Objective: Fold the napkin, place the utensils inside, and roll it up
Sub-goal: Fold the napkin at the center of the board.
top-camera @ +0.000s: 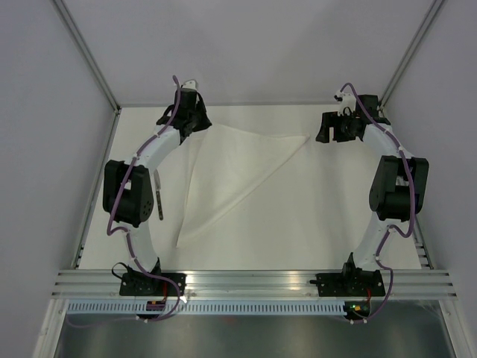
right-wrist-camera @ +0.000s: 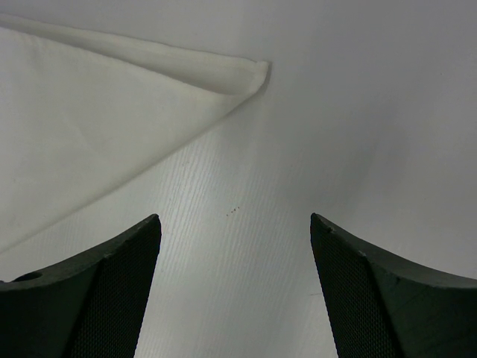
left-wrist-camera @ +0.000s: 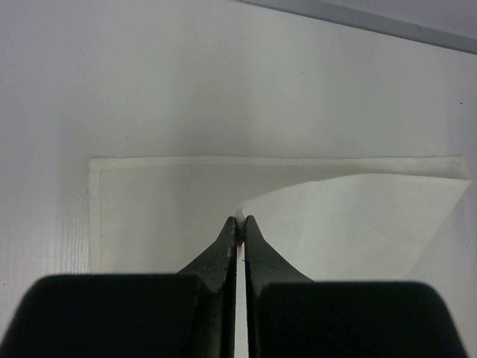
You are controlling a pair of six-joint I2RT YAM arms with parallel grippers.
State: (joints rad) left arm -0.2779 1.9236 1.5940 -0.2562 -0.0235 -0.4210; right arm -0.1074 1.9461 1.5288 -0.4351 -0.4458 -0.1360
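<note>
Off-white table [top-camera: 313, 216], grey walls [top-camera: 246, 45], aluminium rail [top-camera: 253, 282], folded napkin [top-camera: 231, 168]

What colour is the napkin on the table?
Plain white, no pattern; the napkin shows best in the top external view.

The napkin [top-camera: 238, 175] is lying on the table [top-camera: 320, 231], slightly left of centre, the knife [top-camera: 159, 201] lying apart to its left. The left gripper [left-wrist-camera: 240, 222] is sitting at its far left corner, the right gripper [right-wrist-camera: 235, 220] just beyond its right tip.

Off-white table [top-camera: 335, 224], aluminium rail [top-camera: 253, 282], grey walls [top-camera: 261, 45]
</note>
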